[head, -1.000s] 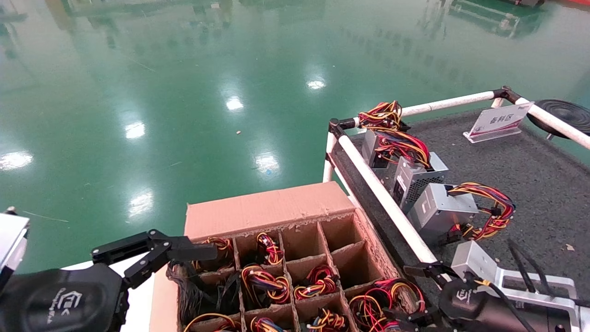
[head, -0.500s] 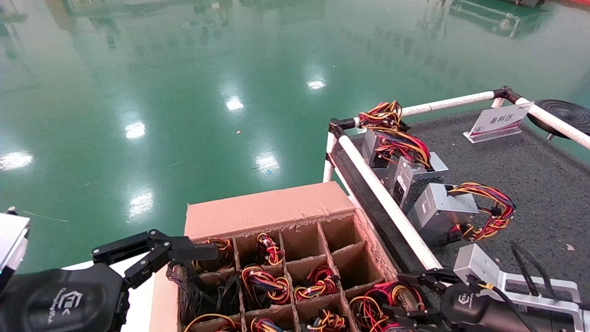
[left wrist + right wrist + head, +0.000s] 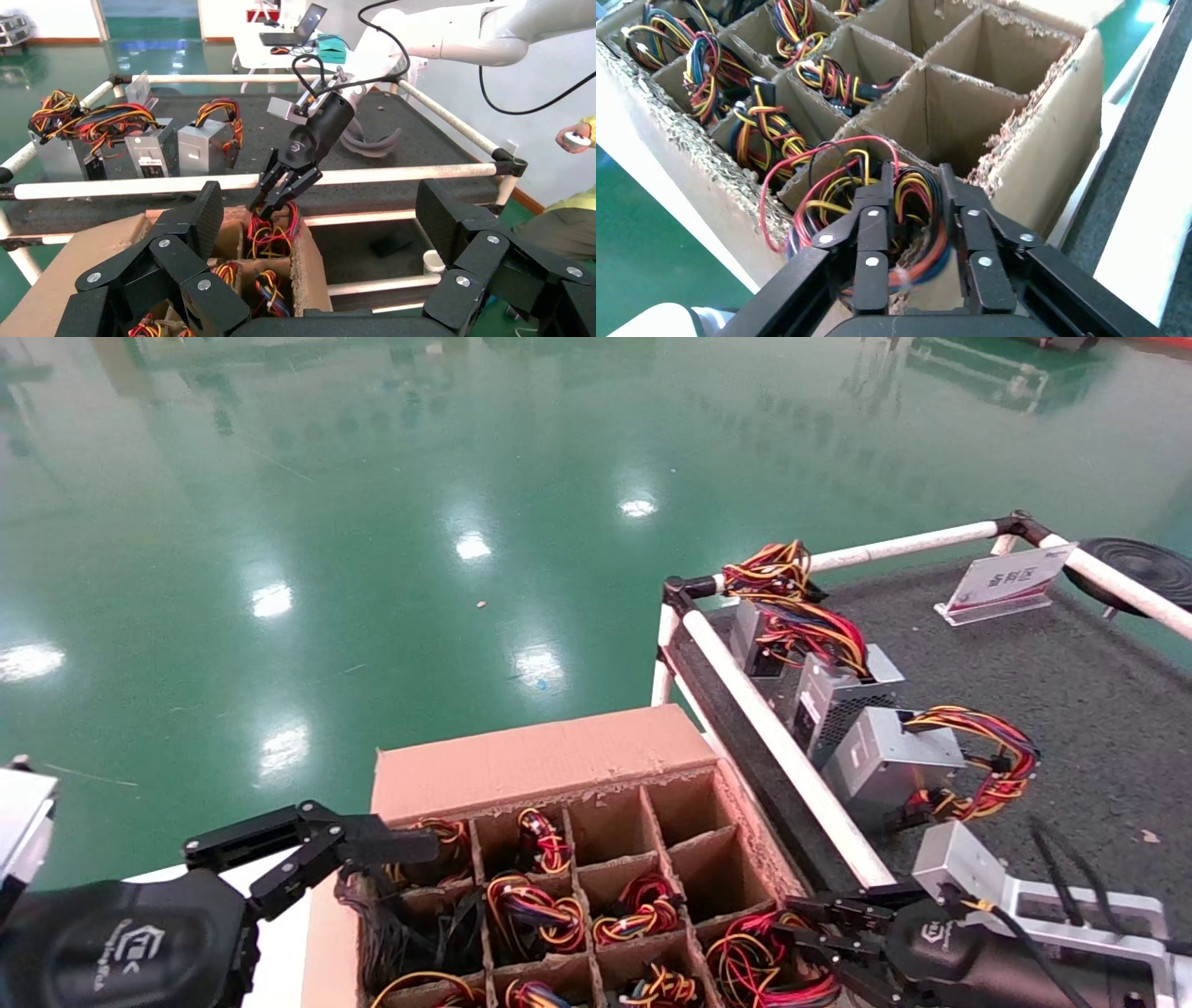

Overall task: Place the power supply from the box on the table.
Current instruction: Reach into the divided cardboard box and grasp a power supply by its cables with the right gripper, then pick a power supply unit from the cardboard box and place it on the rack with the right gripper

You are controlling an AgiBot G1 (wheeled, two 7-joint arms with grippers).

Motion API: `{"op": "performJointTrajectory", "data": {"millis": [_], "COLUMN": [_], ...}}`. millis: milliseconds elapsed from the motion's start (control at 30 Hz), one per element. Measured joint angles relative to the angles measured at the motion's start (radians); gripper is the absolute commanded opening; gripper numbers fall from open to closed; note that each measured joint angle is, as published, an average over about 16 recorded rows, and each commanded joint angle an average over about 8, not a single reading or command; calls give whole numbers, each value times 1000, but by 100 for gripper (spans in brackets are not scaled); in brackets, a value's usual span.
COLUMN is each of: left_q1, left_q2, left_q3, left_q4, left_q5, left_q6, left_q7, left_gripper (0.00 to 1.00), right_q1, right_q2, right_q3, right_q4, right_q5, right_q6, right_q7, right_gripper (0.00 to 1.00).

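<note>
right wrist view alone shows fingers (image 3: pixel 979 242) straddling wires (image 3: pixel 912 203).

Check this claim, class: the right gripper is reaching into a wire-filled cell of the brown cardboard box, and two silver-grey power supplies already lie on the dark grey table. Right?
Not quite: the head view shows three silver-grey metal power supplies on the dark grey felt table, not two. The right gripper does reach into a wire-filled cell of the brown cardboard box.

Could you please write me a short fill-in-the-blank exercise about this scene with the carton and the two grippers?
1. The right gripper reaches into a cell of the ____.
2. In that cell lies a bundle of red, yellow and black ____.
3. The left gripper hovers at the box, its fingers ____.
4. Power supplies already lie on the ____ beside the white rail.

Missing words: box; wires; open; table
</note>
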Motion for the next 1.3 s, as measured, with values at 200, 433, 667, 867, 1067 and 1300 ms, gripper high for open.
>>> {"op": "performJointTrajectory", "data": {"millis": [200,433,667,867,1067,1300], "left_q1": [0,0,0,0,0,0], "left_q2": [0,0,0,0,0,0], "left_q3": [0,0,0,1,1,1], "left_q4": [0,0,0,0,0,0], "left_q5": [0,0,0,0,-1,-1], "left_q6": [0,0,0,0,0,0], "left_q7": [0,0,0,0,0,0], "left_gripper": [100,100,100,100,100,100], "right_q1": [-1,1,31,85,154,245], "right_q2": [4,0,-15,-29,-34,-26], "right_q3": [6,15,36,73,117,157], "right_q4": [17,40,68,88,104,115], "right_q5": [11,31,76,157,250,325], "right_q6": [2,8,16,19,20,17], "right_q7": [8,27,71,147,234,316], "right_gripper": [0,0,0,0,0,0]}}
